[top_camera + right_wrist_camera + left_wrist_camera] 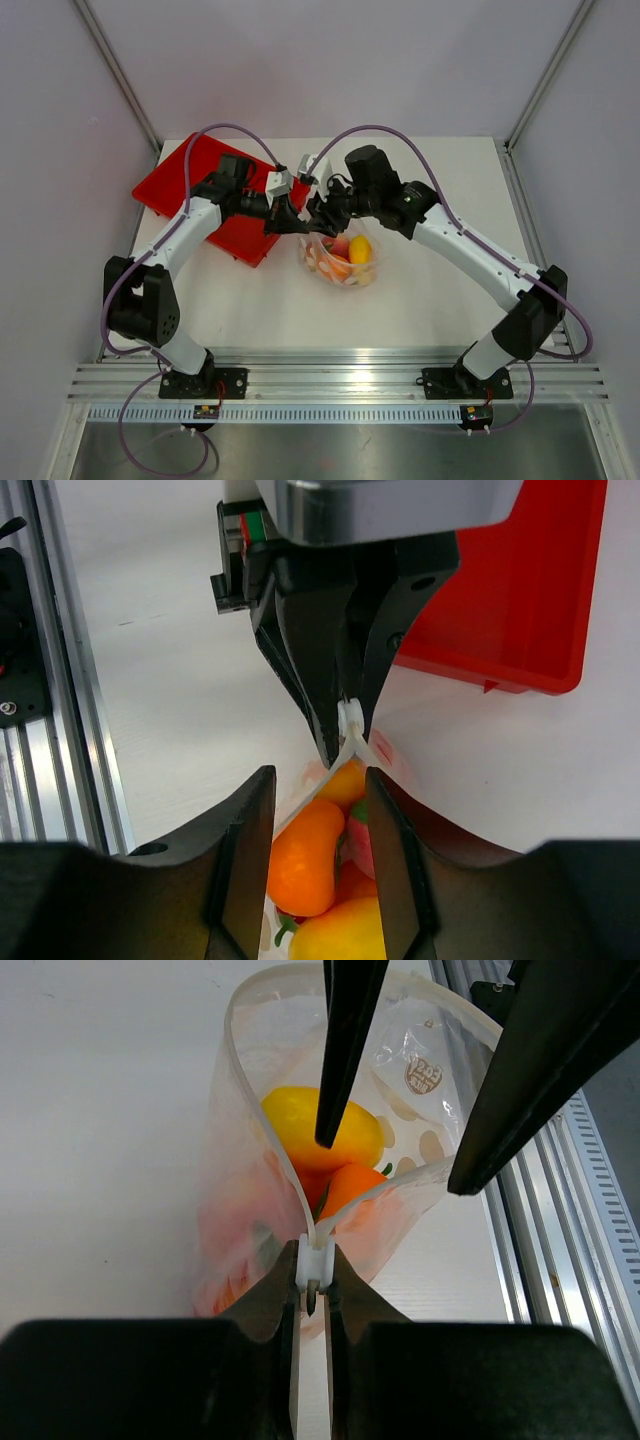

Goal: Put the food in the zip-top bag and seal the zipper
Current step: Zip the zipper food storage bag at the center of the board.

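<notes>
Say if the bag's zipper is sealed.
Open: the zipper gapes apart over the fruit, meeting only where the left hand pinches it.

The zip-top bag (238, 1180) was clear, glossy plastic, the food (285, 1120) smooth and shiny, the tray (520, 580) glossy red plastic, the tabletop (450, 300) matt white, the rail (340, 378) ribbed metal.

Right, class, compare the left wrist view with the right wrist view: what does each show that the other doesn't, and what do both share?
Only the left wrist view: the bag with its mouth gaping in a loop, a round printed label on its far wall, and the right gripper, open, hanging over that mouth. Only the right wrist view: the red tray behind, and the left gripper seen head-on. Both: the left gripper shut on the white zip end, yellow and orange fruit inside the bag, and the metal rail.
</notes>
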Available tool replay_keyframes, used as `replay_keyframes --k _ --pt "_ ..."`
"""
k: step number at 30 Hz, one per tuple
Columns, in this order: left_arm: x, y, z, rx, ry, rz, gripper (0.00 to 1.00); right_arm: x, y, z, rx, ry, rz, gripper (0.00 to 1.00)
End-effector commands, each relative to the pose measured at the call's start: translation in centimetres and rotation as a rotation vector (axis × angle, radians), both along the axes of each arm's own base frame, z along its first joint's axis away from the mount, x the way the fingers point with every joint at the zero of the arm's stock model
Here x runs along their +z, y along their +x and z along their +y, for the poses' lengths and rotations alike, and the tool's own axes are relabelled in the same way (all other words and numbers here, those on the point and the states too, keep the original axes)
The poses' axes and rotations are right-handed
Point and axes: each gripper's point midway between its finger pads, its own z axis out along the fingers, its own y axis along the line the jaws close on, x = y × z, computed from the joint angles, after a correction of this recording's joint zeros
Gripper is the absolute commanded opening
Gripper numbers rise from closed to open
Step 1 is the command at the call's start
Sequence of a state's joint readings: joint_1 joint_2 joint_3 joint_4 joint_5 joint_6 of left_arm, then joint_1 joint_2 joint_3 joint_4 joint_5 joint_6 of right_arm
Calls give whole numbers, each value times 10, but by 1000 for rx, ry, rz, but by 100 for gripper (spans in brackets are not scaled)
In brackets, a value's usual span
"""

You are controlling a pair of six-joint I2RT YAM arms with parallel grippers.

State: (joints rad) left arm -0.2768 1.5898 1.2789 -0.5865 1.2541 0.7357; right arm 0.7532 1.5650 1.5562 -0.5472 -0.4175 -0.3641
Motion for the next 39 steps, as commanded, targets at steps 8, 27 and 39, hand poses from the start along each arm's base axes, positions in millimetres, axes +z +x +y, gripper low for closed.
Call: replay_keyframes --k 8,27,39 --pt "27 -9 -2 -42 -61 -108 0 24 6 30 89 83 -39 44" --pt "33 -10 -2 -38 -68 -133 0 6 14 41 88 85 28 26" --pt "32 -9 0 -24 -58 -143 0 -5 16 35 56 59 30 27"
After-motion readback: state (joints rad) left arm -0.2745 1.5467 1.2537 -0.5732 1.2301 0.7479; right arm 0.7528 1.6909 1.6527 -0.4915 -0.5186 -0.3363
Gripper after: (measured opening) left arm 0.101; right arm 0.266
